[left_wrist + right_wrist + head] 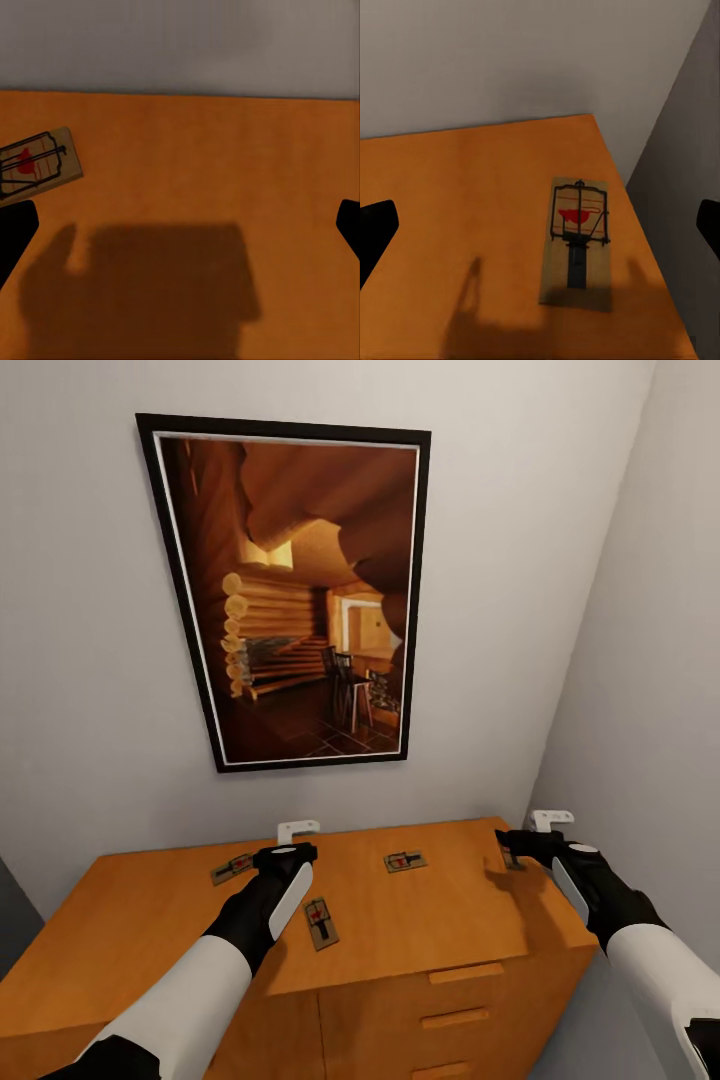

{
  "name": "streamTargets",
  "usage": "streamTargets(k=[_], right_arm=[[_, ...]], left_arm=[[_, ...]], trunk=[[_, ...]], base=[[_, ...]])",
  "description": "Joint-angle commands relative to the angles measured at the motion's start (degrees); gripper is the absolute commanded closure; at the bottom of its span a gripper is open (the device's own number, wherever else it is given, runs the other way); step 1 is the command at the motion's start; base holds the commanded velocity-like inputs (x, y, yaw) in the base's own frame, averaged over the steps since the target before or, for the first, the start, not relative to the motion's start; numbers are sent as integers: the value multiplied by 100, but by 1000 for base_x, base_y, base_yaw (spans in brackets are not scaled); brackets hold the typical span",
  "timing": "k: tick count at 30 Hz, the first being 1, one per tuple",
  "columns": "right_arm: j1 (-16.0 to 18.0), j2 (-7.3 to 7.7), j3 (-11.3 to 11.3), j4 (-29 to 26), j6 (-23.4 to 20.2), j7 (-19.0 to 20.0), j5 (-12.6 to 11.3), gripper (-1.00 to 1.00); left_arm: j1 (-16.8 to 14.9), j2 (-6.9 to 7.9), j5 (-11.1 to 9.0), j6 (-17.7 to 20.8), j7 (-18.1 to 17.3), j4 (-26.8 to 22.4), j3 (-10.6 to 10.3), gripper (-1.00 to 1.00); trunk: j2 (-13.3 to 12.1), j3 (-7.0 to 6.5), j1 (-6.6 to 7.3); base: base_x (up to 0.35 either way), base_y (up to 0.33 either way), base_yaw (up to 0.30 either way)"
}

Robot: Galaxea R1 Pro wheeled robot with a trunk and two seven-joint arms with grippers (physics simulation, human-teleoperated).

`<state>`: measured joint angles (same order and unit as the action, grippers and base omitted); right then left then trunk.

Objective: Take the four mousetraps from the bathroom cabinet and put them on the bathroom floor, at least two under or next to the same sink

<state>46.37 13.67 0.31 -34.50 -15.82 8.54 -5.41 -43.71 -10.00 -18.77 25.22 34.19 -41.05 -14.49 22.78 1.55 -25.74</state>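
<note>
Lying flat on the smooth orange-brown cabinet (420, 930), thin tan rectangular mousetraps (320, 922) sit beneath both released pincers (285, 854).

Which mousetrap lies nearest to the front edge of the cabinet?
The mousetrap just right of the left gripper, lying lengthwise toward the cabinet's front edge. The other three mousetraps lie farther back, toward the wall.
</note>
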Motion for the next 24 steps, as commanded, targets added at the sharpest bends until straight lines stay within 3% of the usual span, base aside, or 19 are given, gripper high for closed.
streamTargets(k=[1, 15, 24], right_arm=[[3, 4, 3, -8, -35, 7, -56, -100], [3, 1, 4, -6, -35, 0, -48, -100], [3, 4, 4, -6, -35, -1, -48, -100]], left_arm=[[-6, 0, -39, 18, 44, -6, -15, -100], [-6, 0, -39, 11, 44, -2, -19, -100], [-6, 0, -39, 9, 44, -3, -19, -100]], trunk=[[14, 14, -4], [14, 13, -4], [14, 13, -4]], base=[[0, 0, -24], [0, -8, -5], [102, -161, 0]])
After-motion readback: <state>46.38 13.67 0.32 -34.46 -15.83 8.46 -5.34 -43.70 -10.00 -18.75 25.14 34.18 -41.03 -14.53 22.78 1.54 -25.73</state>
